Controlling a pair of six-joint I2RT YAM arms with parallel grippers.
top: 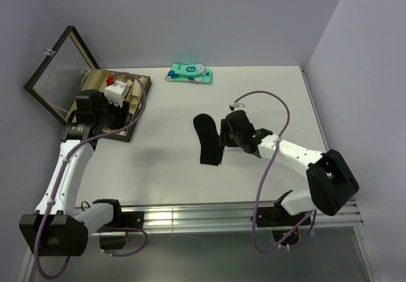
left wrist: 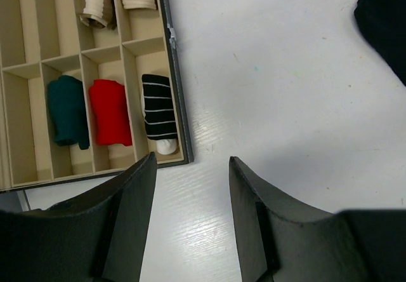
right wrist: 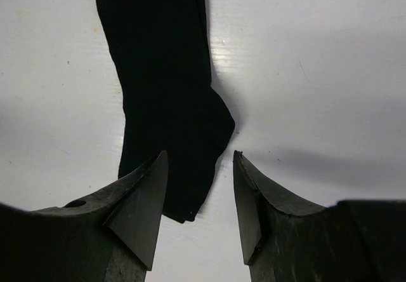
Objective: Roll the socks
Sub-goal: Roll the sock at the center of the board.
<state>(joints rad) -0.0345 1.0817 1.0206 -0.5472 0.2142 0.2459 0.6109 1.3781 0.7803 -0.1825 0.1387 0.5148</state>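
the black sock [top: 206, 141] is lying flat in the middle of the table [top: 158, 167]. the right gripper [right wrist: 200, 158] is hovering at its 3 o'clock, jaws apart and empty, straddling one end. the left gripper [left wrist: 191, 161] is gaping, empty, over the box [left wrist: 181, 104] rim at 9 o'clock. the risk is pinching only the top layer, so the roll is starting loose or skewing.

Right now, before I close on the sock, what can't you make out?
Top view: the box compartments, covered by the left end effector.
Right wrist view: the black sock, its far end cut off by the top edge.
Left wrist view: the beige rolls, cut off by the top edge.
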